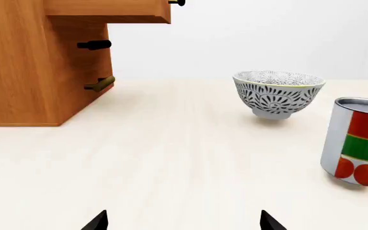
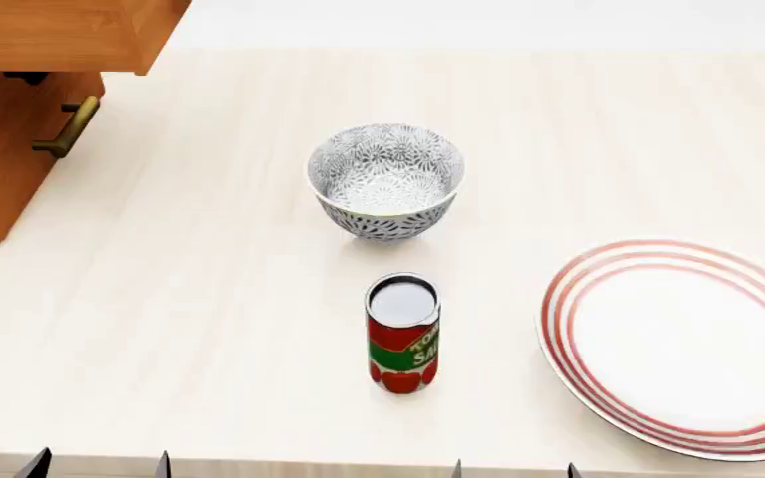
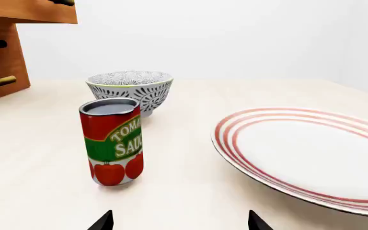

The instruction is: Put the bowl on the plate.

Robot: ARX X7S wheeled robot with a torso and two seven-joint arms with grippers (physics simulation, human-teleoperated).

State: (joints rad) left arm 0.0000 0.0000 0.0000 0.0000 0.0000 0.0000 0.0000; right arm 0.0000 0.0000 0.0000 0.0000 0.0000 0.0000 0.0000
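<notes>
The bowl (image 2: 385, 180), small, deep and covered in a grey-and-white floral pattern, stands upright on the pale table (image 2: 223, 299), empty inside. It also shows in the left wrist view (image 1: 279, 94) and the right wrist view (image 3: 130, 90). The plate (image 2: 681, 344), wide, white with red rings, lies flat to the right, apart from the bowl; the right wrist view shows it too (image 3: 312, 153). My left gripper (image 2: 99, 464) is open at the table's near edge, far from the bowl, fingertips wide apart (image 1: 184, 221). My right gripper (image 2: 514, 469) is open too (image 3: 180, 221), nothing between its fingers.
A red tomato-sauce can (image 2: 402, 334) stands upright between the bowl and the near edge, left of the plate. A wooden cabinet (image 2: 11, 110) with drawer handles sits at the far left. The table's near edge (image 2: 356, 466) runs just ahead of both grippers.
</notes>
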